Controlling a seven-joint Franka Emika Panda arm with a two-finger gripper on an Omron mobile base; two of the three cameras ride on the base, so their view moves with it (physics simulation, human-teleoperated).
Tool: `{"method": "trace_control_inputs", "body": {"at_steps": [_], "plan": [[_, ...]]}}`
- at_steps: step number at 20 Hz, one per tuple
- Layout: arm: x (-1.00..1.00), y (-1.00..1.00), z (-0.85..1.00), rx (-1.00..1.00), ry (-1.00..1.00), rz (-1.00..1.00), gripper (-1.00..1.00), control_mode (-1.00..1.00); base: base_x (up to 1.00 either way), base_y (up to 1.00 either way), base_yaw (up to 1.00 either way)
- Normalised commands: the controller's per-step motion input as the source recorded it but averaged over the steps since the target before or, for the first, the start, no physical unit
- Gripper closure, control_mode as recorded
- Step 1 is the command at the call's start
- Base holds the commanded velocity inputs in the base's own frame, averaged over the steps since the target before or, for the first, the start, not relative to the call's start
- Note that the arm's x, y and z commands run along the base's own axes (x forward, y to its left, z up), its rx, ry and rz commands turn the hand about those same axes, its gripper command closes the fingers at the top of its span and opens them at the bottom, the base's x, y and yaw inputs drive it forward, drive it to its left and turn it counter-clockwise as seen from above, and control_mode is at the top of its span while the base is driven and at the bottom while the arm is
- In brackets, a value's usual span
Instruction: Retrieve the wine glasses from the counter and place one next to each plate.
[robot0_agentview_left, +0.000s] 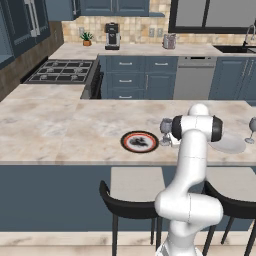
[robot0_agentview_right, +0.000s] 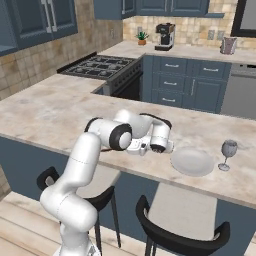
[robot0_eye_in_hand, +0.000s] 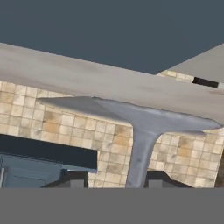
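Hand view shows the gripper (robot0_eye_in_hand: 116, 177) with its finger tips parted either side of a wine glass (robot0_eye_in_hand: 142, 131) stem, apparently letting go beside the red-rimmed plate (robot0_agentview_left: 139, 142) at the centre of the left base view; next call is backing off without tipping it.

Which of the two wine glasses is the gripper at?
The wine glass beside the red-rimmed plate; the gripper straddles its stem. The other glass stands alone by the plain plate.
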Motion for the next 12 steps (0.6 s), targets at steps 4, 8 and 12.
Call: {"method": "trace_control_inputs", "body": {"at_steps": [4, 8, 12], "plan": [[-0.03, -0.01, 0.00, 0.01, 0.00, 0.00, -1.00, -1.00, 0.00, 0.00, 0.00], [0.00, -0.10, 0.00, 0.00, 0.00, -0.03, -1.00, -1.00, 0.00, 0.00, 0.00], [0.00, -0.49, 0.00, 0.00, 0.00, -0.14, -1.00, -1.00, 0.00, 0.00, 0.00]]}}
